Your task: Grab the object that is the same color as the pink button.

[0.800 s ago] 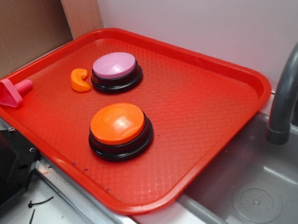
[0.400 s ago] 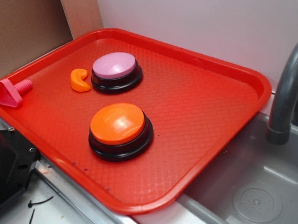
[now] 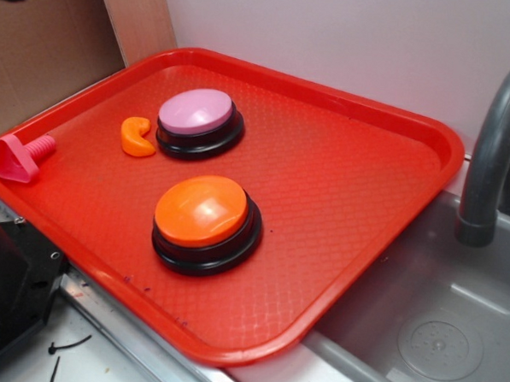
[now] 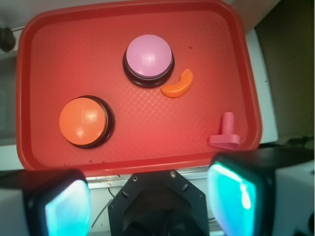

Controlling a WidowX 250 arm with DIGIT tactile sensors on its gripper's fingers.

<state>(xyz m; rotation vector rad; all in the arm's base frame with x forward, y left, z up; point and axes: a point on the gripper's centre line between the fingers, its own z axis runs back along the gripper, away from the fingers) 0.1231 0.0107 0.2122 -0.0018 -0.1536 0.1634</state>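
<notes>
Beyond the spread fingers (image 4: pixel 236 196), apart, lies the bolt (image 4: pixel 225 133).

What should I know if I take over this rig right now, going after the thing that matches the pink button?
Gripper: open, holding nothing, high above the tray's near edge; only a dark sliver shows in the exterior view.
Pink toy bolt: lying on its side at the corner of the red tray, head against the rim, untouched.
Pink button: upright on the tray, with the orange curved piece right beside it.
Orange button: nearer the tray's sink end, apart from the rest.
Done: nothing grasped yet.
Left: move over the bolt, descend, close on it, lift.
</notes>
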